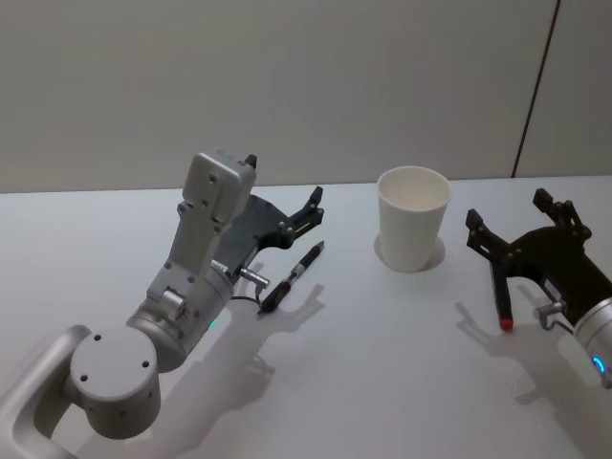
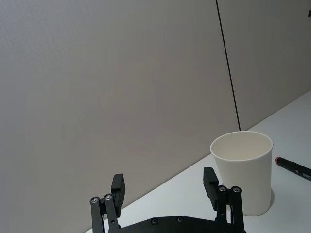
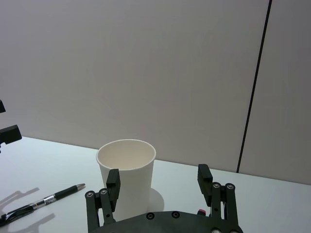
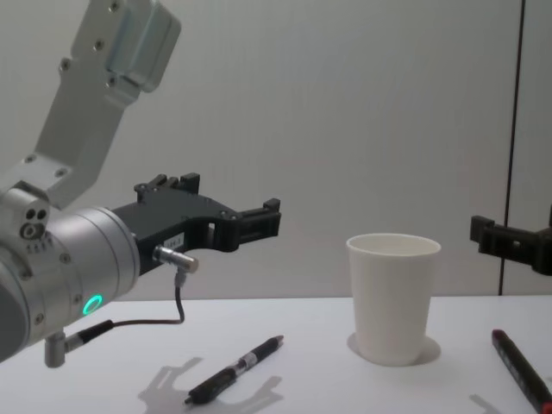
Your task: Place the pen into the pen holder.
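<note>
Two open claws are pictured from the head camera either side of a plain white paper cup [image 1: 413, 229] standing on the white desk [image 1: 382, 373]. A slim black pen with a silver band [image 1: 293, 276] lies flat just below the left claw [image 1: 283, 182], the nearer one, its long axis slanting towards the cup. A black red-tipped marker [image 1: 501, 298] lies beneath the right claw [image 1: 509, 210]. From the left wrist, the cup is framed beyond widely parted fingers [image 2: 210, 180]. From the right wrist, pen and cup are seen apart. From the chest, the left claw is held level, well above the pen; a descent is judged necessary.
</note>
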Motion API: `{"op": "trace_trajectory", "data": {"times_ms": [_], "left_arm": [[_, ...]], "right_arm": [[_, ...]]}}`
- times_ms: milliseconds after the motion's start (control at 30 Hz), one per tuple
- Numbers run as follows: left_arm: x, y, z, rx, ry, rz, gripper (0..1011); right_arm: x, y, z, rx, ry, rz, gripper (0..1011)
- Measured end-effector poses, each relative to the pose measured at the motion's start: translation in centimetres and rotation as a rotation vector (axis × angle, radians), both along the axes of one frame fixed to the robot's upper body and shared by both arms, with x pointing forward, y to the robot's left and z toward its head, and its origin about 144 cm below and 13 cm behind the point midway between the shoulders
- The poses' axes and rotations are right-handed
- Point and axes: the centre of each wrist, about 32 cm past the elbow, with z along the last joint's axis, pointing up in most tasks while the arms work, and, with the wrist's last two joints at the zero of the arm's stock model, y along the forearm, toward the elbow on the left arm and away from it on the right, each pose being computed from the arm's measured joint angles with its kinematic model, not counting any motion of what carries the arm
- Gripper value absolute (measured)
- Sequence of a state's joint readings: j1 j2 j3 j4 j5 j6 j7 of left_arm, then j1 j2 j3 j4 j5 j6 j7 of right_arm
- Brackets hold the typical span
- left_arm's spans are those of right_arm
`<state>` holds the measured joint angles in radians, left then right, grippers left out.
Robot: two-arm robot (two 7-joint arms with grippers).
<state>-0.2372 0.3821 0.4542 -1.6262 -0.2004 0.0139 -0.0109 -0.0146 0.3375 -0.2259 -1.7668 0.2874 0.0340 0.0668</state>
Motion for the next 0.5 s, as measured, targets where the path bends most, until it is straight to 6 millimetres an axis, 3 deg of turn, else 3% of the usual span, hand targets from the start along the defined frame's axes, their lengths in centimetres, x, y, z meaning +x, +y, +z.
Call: {"op": "trace_trajectory", "data": {"times_ms": [500], "left_arm": [[0.0, 0.0, 0.0, 0.0, 0.0, 0.0, 1001]], "right_arm": [[0.0, 0.0, 0.0, 0.0, 0.0, 0.0, 1001]]}}
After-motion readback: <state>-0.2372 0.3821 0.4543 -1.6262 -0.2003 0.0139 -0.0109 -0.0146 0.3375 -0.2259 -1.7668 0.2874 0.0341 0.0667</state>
